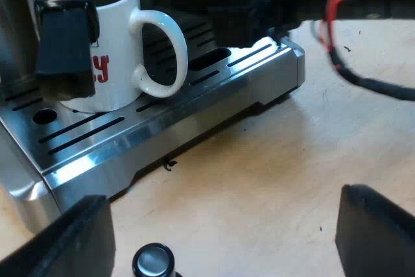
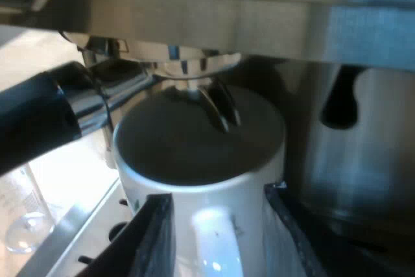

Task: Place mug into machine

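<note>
The white mug with red lettering stands upright on the espresso machine's slotted drip tray, directly under the spouts of the metal holder locked into the machine's front. Its interior is in shadow, so contents cannot be told. The right gripper has its fingers spread, one either side of the mug's handle, not pinching it. A clear measuring glass stands beyond one finger. The left gripper is over the wooden table, fingers wide apart, with a round black knob between them.
</note>
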Action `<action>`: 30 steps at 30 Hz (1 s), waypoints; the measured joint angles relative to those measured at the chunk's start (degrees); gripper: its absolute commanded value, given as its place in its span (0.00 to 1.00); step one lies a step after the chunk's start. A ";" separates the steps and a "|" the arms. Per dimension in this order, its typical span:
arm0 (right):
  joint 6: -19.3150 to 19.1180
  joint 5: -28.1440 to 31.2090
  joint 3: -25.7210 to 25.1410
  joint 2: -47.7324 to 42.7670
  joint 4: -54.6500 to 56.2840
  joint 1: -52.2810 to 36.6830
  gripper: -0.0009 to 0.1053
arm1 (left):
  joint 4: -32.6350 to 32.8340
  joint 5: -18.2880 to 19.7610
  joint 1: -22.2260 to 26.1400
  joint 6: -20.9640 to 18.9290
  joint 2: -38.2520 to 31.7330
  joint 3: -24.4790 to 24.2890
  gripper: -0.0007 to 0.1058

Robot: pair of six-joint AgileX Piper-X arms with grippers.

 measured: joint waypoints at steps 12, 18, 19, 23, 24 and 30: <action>-1.70 0.57 6.74 -13.86 2.38 5.40 0.34 | 0.33 0.88 0.00 -1.02 0.00 -6.87 0.68; -4.35 1.19 7.44 -18.87 2.38 8.88 0.34 | 2.76 2.20 0.00 -1.02 0.00 -11.24 0.63; -4.32 1.81 7.44 -19.84 2.38 9.56 0.33 | 4.09 2.19 0.00 -1.02 0.00 -12.15 0.58; -4.52 4.51 7.44 -22.34 2.38 11.23 0.25 | 6.88 2.19 0.00 -1.02 -2.72 -14.26 0.55; -4.76 5.95 7.44 -23.17 2.38 11.90 0.21 | 8.25 2.19 0.00 -1.02 -4.59 -14.82 0.56; -7.46 9.48 7.44 -25.90 2.38 14.64 0.01 | 13.08 2.32 0.00 -1.02 -12.62 -15.73 0.57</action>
